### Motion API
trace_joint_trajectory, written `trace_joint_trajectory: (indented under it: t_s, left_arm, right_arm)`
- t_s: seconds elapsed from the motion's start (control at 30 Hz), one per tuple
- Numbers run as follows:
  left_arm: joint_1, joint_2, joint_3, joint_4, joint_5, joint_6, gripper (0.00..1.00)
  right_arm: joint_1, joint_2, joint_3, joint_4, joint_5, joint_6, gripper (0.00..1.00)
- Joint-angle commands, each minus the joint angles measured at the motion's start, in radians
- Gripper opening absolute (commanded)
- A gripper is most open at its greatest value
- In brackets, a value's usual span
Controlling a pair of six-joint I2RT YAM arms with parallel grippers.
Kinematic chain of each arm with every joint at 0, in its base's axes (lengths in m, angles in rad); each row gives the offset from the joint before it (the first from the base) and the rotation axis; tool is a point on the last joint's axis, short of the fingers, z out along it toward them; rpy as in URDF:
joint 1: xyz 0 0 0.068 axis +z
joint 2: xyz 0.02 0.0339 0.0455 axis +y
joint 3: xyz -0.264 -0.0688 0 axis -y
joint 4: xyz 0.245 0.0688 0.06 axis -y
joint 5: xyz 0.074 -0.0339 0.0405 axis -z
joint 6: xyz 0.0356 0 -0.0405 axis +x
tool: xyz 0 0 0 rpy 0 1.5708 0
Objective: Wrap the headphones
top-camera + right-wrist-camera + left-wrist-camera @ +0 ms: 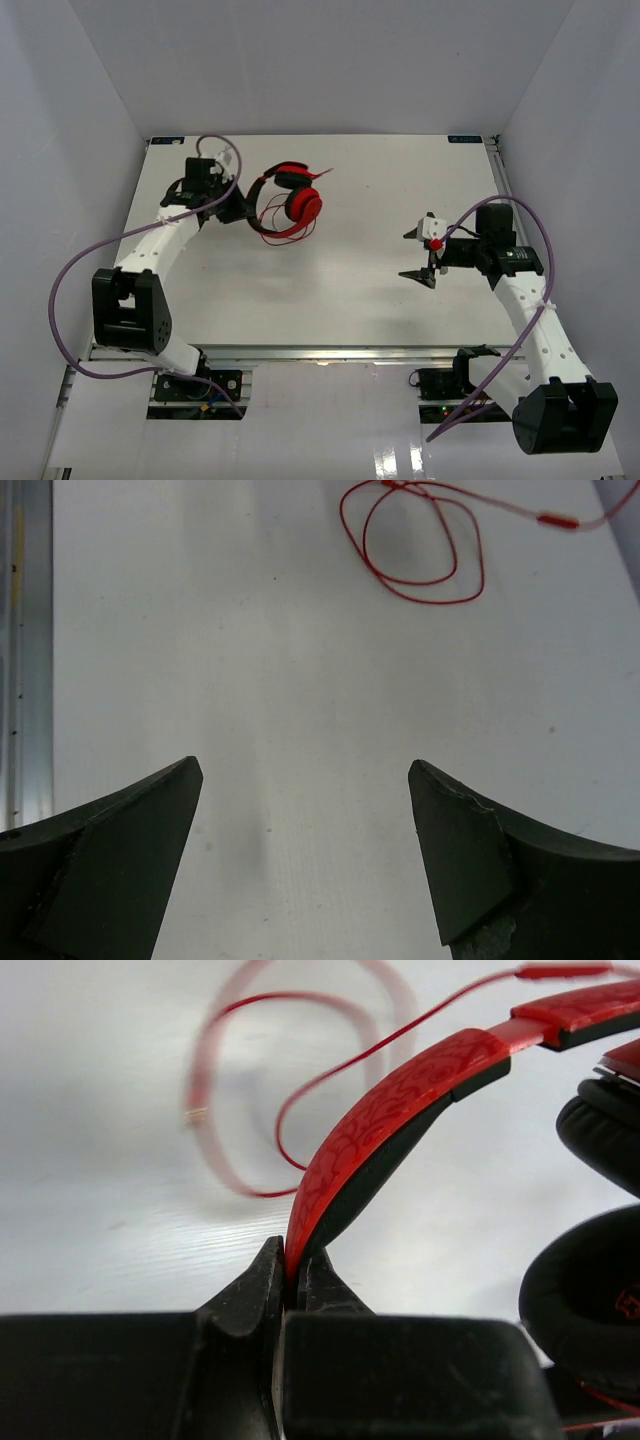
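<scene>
Clamped shut, my left gripper sits in the upper left of the top view, at the left edge of the headphones. From my left wrist, its 2 fingers meet at lower centre with the headband pinched between their tips. The red patterned band, black on its underside, arcs up from there to the upper right corner. Behind it, in the upper middle of that frame, the thin red cable lies looped on the white table, partly blurred. At the right edge, 2 black-padded ear cups stand one above the other, both cut off by the frame.

Seen from the top, the headphones are held above the table left of centre, in the upper half. The ear cups are to the right of my grip and the cable curls along their lower edge. Well apart, at the right of that view, my right gripper hangs with its jaws spread wide, holding nothing. From my right wrist, its 2 fingers frame the white table surface, and the cable's loops show in the upper right corner, far from the tips.
</scene>
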Motion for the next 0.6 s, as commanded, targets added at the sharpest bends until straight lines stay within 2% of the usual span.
trace_joint_trajectory:
  t_s: [0.0, 0.1, 0.2, 0.43, 0.53, 0.57]
  left_arm:
    - [-0.180, -0.105, 0.163, -0.022, 0.034, 0.069, 0.00]
    - [-0.260, -0.111, 0.232, -0.045, 0.029, 0.049, 0.00]
    - [-0.316, -0.125, 0.288, -0.061, 0.028, 0.036, 0.00]
    - [-0.365, -0.176, 0.349, -0.120, 0.010, 0.023, 0.00]
    - [-0.364, -0.200, 0.349, -0.145, -0.036, 0.027, 0.00]
    - [-0.363, -0.208, 0.348, -0.162, -0.070, 0.029, 0.00]
  right_arm:
    - [0.063, -0.020, 0.038, 0.429, 0.039, 0.372, 0.90]
    - [0.067, 0.033, 0.062, 0.626, 0.053, 0.707, 0.90]
    - [0.072, 0.065, 0.068, 0.802, 0.059, 0.848, 0.90]
    - [0.071, 0.113, 0.105, 0.865, -0.107, 0.871, 0.90]
    - [0.070, 0.122, 0.152, 0.766, -0.178, 0.790, 0.90]
    - [0.069, 0.129, 0.194, 0.654, -0.266, 0.695, 0.90]
